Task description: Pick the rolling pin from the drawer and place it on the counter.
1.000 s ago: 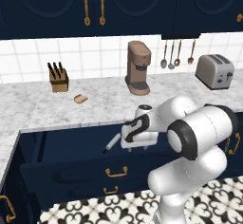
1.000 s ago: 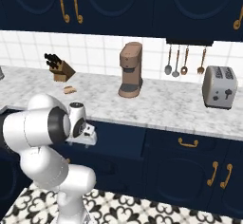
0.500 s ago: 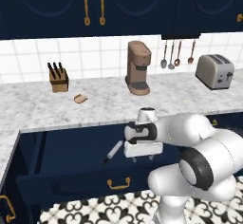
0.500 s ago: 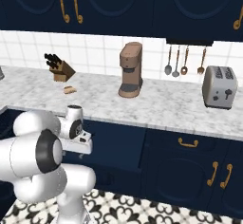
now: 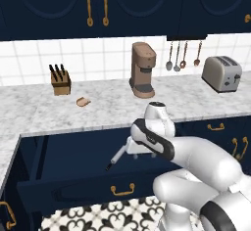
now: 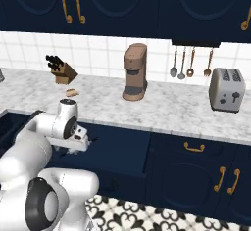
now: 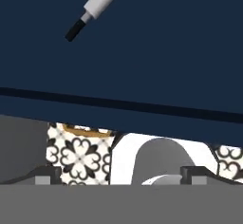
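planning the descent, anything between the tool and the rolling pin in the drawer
Yes: in the hand view, the drawer's front wall separates the open tool from the rolling pin.

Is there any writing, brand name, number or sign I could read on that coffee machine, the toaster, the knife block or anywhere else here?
No readable text anywhere.
Coffee machine: plain brown, no brand or label.
Toaster: plain metal; the small dark marks on its front in the right base view are too small to tell.
Knife block: no marking.
Drawer, rolling pin: no lettering.

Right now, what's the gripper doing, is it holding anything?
Gripper: open, holding nothing; the rolling pin lies in the drawer ahead of it.
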Robot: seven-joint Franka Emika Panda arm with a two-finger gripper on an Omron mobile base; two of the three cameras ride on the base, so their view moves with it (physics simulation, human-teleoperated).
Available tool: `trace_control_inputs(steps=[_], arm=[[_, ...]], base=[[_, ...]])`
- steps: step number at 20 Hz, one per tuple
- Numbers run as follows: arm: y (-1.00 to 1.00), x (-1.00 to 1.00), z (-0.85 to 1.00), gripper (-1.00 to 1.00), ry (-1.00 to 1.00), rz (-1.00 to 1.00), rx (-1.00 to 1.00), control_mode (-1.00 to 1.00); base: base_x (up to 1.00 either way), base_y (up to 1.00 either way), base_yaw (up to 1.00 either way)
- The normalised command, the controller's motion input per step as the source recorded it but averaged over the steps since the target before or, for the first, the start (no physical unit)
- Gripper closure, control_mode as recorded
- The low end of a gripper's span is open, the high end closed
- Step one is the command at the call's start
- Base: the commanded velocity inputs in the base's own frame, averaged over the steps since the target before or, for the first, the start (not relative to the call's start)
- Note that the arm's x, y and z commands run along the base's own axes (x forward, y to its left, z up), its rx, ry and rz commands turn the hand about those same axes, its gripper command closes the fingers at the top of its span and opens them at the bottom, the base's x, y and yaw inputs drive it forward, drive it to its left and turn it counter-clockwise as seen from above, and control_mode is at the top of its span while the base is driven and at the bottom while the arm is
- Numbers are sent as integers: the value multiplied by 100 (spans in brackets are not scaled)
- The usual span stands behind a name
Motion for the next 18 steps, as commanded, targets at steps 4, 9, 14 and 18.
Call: trace_control_inputs(steps=[4,9,14,18], arm=[[58,43,0,-100,0,0,0,-100],[37,69,0,-100,0,0,0,-100],[18,44,0,-100,0,0,0,-100],[17,19,-9,-100,0,-1,-2,-100]], base=[[0,0,0],[0,0,0],[0,0,0],[0,0,0]])
